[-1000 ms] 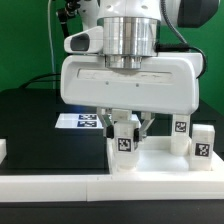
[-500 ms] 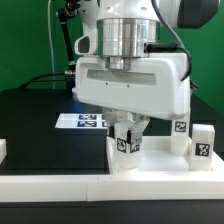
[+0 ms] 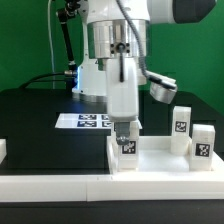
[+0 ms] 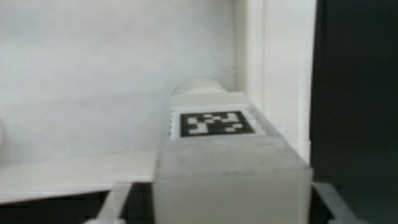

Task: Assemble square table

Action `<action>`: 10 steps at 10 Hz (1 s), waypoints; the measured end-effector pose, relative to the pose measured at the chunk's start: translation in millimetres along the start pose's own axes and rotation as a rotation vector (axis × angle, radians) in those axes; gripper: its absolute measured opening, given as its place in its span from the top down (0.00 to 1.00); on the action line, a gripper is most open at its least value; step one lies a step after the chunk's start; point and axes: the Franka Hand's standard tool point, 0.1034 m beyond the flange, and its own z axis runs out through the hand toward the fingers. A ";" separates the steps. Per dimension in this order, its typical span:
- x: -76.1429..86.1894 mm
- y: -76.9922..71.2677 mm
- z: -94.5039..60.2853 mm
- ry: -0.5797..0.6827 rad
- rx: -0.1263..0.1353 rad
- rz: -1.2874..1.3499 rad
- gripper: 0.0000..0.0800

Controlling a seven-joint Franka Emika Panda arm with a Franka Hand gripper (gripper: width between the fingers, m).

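The square table's white panel (image 3: pixel 160 160) lies flat at the front of the black surface. One white leg (image 3: pixel 127 148) with a tag stands upright on the panel's corner at the exterior view's left. My gripper (image 3: pixel 126 135) comes straight down on it, seen edge-on, and is shut on the leg. In the wrist view the leg (image 4: pixel 228 165) fills the middle, with its tag facing the camera. A finger (image 4: pixel 118 200) shows on each side of it, and the panel (image 4: pixel 107 90) lies behind. Two more legs (image 3: pixel 181 128) (image 3: pixel 202 142) stand on the exterior view's right.
The marker board (image 3: pixel 88 121) lies flat behind the gripper. A long white bar (image 3: pixel 60 185) runs along the front edge. A small white block (image 3: pixel 3 150) sits at the exterior view's far left. A black stand and green backdrop are behind.
My gripper has turned about its vertical axis, from broadside to edge-on, and has closed on the leg. The leg stays at the same corner of the panel.
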 end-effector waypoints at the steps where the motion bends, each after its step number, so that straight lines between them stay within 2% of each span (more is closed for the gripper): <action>1: -0.9 0.4 -0.3 0.002 0.000 0.058 0.64; 2: -0.3 0.4 -0.3 0.003 0.000 0.053 0.64; 3: -0.2 0.4 0.2 0.004 0.000 0.026 0.54; 4: 0.0 0.6 0.6 0.004 -0.001 0.024 0.31; 5: 0.5 0.0 0.3 0.020 -0.003 -0.129 0.22; 7: -6.8 1.3 1.3 0.046 -0.012 -0.476 0.20; 10: -4.8 1.0 1.3 0.047 -0.017 -0.633 0.19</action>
